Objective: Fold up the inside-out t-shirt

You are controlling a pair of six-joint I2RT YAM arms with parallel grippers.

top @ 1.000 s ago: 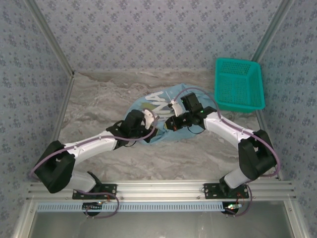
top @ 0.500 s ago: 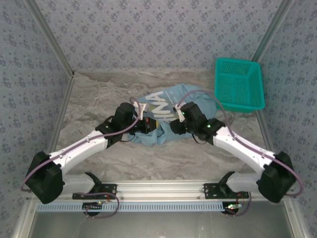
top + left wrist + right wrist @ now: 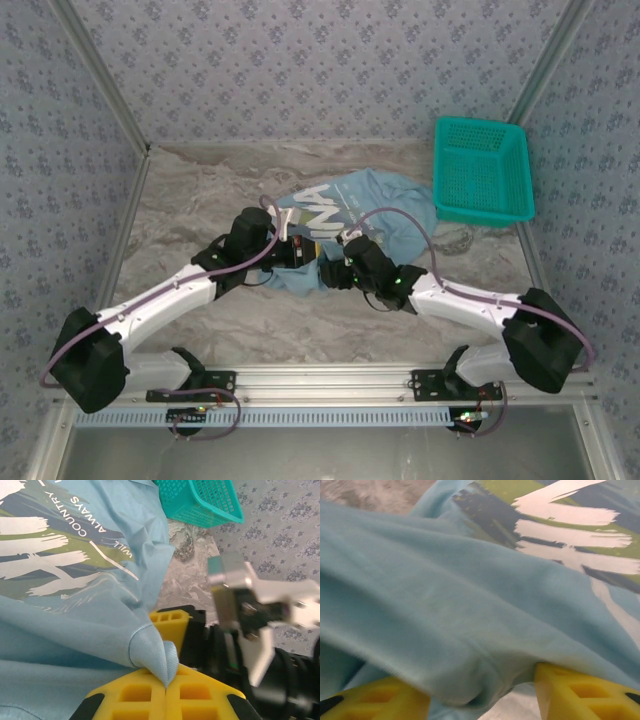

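The light blue t-shirt lies bunched in the middle of the table, its printed side with white lettering facing up. My left gripper sits at the shirt's near left edge. In the left wrist view it is shut on a pinched hem fold of the t-shirt. My right gripper is close beside it at the shirt's near edge. Its yellow fingers stand apart in the right wrist view, and the t-shirt drapes loosely over and between them, so that gripper is open.
A teal mesh basket stands at the back right, just past the shirt, also in the left wrist view as the basket. Patterned walls close in three sides. Bare marble table lies to the left and in front.
The right gripper has opened and slid toward the near left, close to the left gripper. The left gripper shifted up-left earlier, then held still, still pinching the hem.
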